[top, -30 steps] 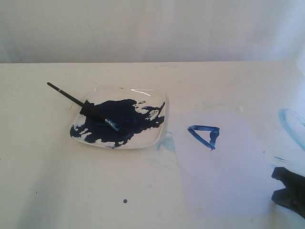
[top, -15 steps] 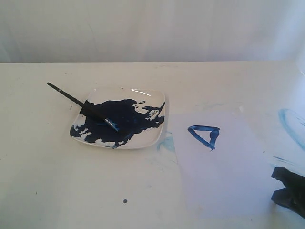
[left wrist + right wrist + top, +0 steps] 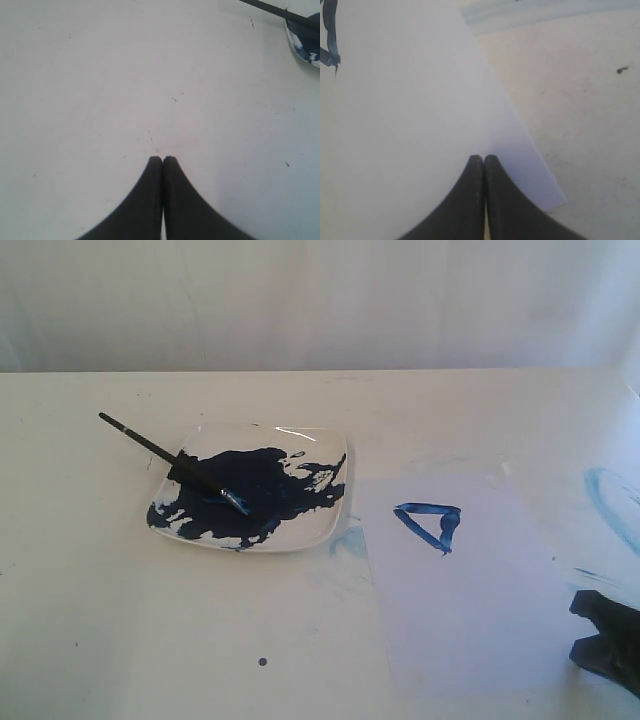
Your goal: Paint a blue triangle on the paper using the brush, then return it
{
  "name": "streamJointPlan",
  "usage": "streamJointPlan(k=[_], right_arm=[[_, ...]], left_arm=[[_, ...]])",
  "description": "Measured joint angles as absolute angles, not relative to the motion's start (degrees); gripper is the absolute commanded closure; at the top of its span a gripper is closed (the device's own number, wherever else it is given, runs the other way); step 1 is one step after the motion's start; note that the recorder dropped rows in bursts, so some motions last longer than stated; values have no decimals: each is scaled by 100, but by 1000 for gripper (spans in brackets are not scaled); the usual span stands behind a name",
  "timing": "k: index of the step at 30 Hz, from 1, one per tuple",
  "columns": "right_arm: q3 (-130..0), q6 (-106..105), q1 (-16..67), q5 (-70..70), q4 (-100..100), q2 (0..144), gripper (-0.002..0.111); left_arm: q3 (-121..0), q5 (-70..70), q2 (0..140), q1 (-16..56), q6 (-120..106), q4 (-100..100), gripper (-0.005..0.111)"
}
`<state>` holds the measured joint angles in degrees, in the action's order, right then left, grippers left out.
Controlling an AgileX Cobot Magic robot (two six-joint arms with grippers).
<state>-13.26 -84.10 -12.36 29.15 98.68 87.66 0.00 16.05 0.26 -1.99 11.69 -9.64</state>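
The brush lies across the white dish, its black handle sticking out over the far-left rim and its blue tip in the dark navy paint. The handle and a piece of the dish also show in the left wrist view. A small blue triangle with a flat top and downward point sits on the paper; part of a stroke of the blue triangle shows on the paper in the right wrist view. My right gripper is shut and empty over the paper's near corner. My left gripper is shut and empty above bare table.
Pale light-blue smears mark the table at the far right, and another smear lies beside the dish. A small dark spot sits near the front edge. Part of my right arm shows at the lower right corner.
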Motion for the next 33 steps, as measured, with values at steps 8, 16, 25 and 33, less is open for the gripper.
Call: streamJointPlan(k=[8,16,25,33], right_arm=[[-1326,-8410,-1236,2915,9868,8766,108],[-1326,-8410,-1236,2915,9868,8766,108],[-1322,-8410,-1236,2904,9868,8747,108],[-1287,-8443,-1236,2664,9845,7060,108]], left_arm=[[0,1605,26,-199,1169,-1019,107],[0,1605,26,-199,1169,-1024,107],[0,1615,26,-199,1151,-1033,107],[0,1615,26,-199,1151,-1033,107]])
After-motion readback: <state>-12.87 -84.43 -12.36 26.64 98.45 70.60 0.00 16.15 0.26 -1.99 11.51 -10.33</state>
